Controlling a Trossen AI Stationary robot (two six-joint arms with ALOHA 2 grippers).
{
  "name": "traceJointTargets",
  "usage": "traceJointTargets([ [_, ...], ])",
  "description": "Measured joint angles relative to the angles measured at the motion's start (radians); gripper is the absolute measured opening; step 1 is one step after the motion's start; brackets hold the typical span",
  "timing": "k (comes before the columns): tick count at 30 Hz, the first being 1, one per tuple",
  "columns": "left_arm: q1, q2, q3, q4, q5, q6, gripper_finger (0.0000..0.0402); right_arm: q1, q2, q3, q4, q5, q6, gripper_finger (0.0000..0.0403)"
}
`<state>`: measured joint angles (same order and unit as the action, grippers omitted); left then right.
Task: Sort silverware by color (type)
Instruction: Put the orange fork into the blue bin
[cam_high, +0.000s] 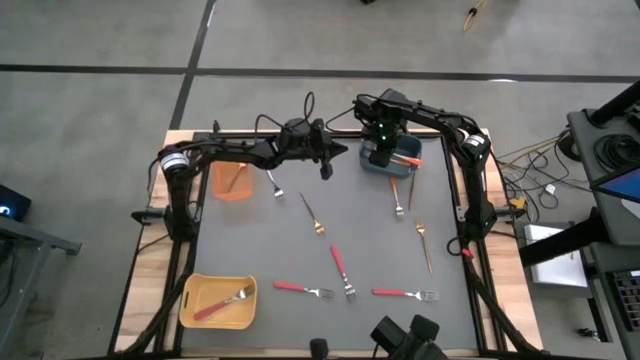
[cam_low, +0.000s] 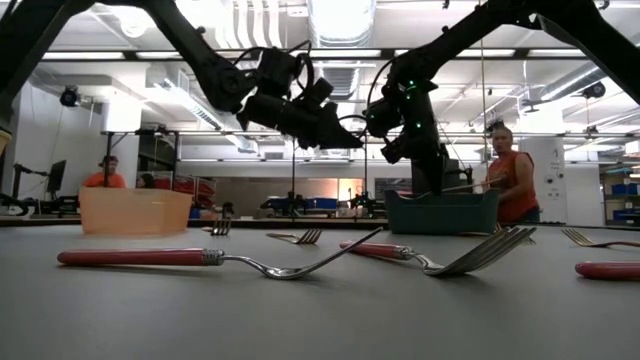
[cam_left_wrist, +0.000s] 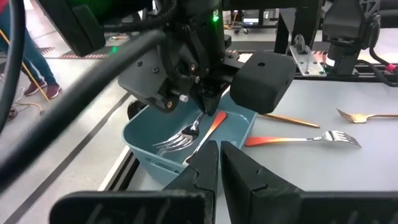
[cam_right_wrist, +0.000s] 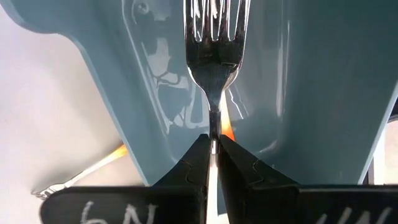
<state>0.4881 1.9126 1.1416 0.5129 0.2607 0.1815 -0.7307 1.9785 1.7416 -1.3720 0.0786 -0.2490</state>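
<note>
My right gripper (cam_right_wrist: 212, 140) hangs over the blue-grey bin (cam_high: 392, 165) at the table's far right, shut on a silver fork (cam_right_wrist: 214, 56) whose tines point left. An orange-handled fork (cam_left_wrist: 208, 134) lies in that bin. My left gripper (cam_left_wrist: 219, 146) is shut and holds nothing. It hovers above the table just left of the bin (cam_high: 328, 168). Loose silverware lies on the mat: red-handled forks (cam_high: 342, 270), (cam_high: 303, 289), (cam_high: 405, 294), gold forks (cam_high: 313, 213), (cam_high: 424, 245), and an orange-handled fork (cam_left_wrist: 298, 140) beside the bin. My right gripper pinches the fork's thin neck (cam_right_wrist: 214, 124), just behind the tines, between its two fingertips. The fingers come from above and point down, across the fork. The fork is held about level, its tines toward the left; whether the tines touch the bin's floor I cannot tell. The handle shows past the fingers.
An orange bin (cam_high: 232, 182) stands at the far left with a thin fork in it. A yellow bin (cam_high: 218, 302) at the near left holds a red-handled fork. A silver fork (cam_high: 275, 185) lies by the orange bin. A person (cam_low: 513, 185) stands beyond the table.
</note>
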Motion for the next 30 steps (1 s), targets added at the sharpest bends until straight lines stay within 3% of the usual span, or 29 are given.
traceJointTargets([
  [14, 0.013, -0.079, -0.036, -0.056, -0.045, 0.036, 0.0000, 0.000, 0.000, 0.000, 0.033, -0.003, -0.028, 0.0013],
  [30, 0.041, -0.295, -0.193, -0.044, -0.172, 0.077, 0.0000, 0.000, 0.002, -0.031, 0.100, -0.010, -0.059, 0.0013],
])
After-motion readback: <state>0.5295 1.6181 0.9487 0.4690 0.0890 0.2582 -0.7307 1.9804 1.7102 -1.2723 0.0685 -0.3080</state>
